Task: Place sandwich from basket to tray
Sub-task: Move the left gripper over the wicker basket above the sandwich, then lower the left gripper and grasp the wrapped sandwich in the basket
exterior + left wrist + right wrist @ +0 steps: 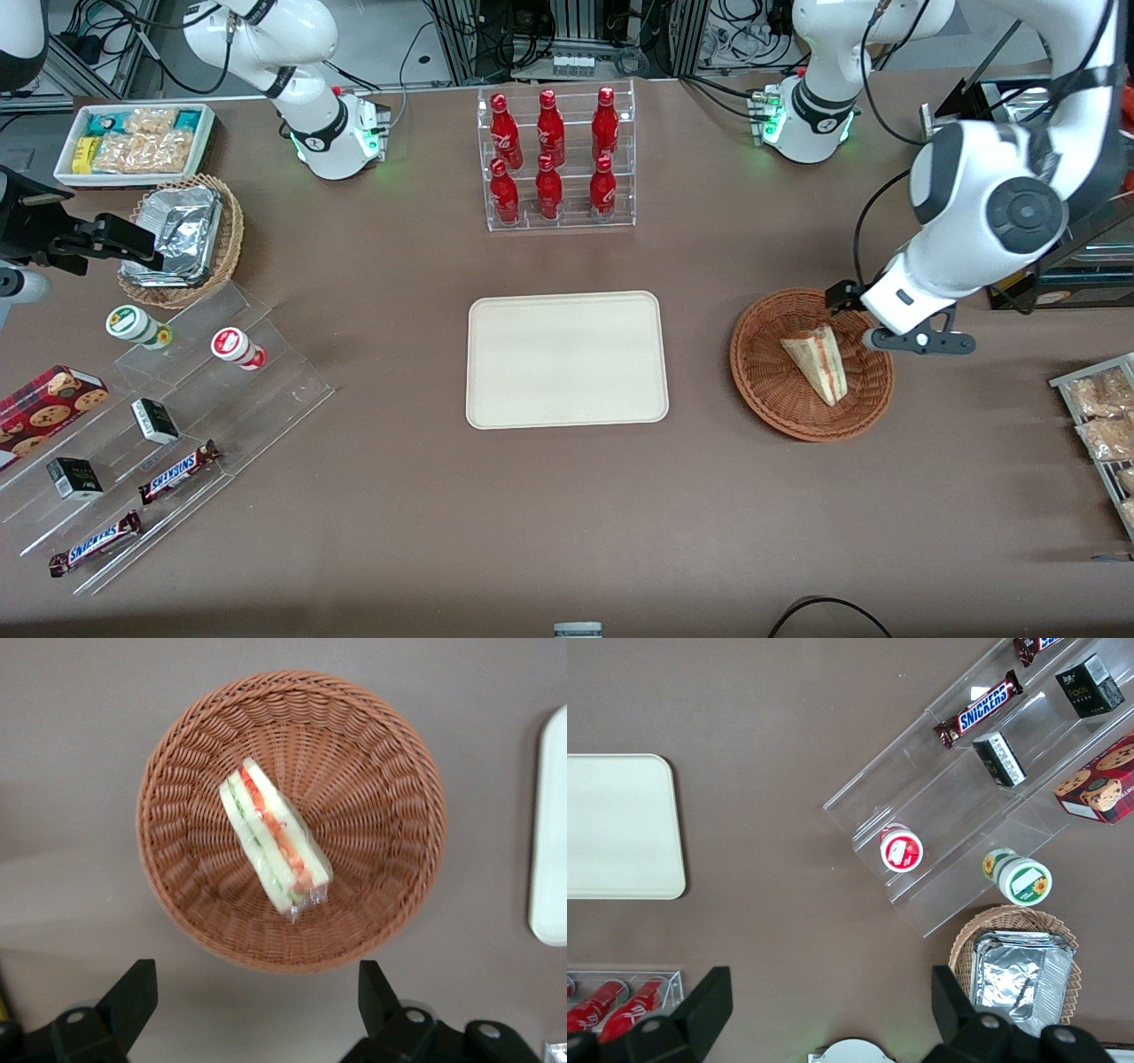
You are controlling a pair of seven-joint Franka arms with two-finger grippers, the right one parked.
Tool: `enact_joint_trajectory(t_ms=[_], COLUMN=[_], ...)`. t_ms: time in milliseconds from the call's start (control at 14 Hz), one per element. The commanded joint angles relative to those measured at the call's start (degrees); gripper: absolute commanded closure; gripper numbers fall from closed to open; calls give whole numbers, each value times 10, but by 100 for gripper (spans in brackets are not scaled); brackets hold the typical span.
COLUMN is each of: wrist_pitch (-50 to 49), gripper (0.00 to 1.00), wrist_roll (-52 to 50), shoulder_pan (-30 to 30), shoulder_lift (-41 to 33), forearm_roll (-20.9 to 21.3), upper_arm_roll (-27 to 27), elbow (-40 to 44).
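Wicker basket (pixel 177 771) holds sandwich (pixel 275 837) below open jaws.

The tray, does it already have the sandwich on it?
No, the tray is bare and the sandwich lies in the basket, with the open gripper above the basket.

1. "SNICKERS" reads on two brown bars (pixel 180 471) (pixel 95 542) lying on the clear stepped stand (pixel 168 416) toward the parked arm's end of the table.
2. Right wrist view shows "SNICKERS" on one bar (pixel 979 708) too.
3. Red bottles (pixel 549 155) in the clear rack carry white script, too small to read.
4. Small dark boxes (pixel 155 420) have print, not legible.
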Motion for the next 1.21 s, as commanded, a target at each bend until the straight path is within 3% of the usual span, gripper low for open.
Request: enact_joint_trajectory(t_ms=[0, 286, 643, 1143], wrist_pitch=[76, 115, 159, 175], gripper=[0, 0, 0, 0], wrist_roll=[-95, -260, -395, -430], shoulder_pan=[-4, -23, -23, -22], shoulder_lift=[-11, 25, 45, 77], forearm_roll=[-3, -2, -2, -2], upper_arm_roll=[-1, -1, -1, -1], elbow=[-58, -62, -68, -70])
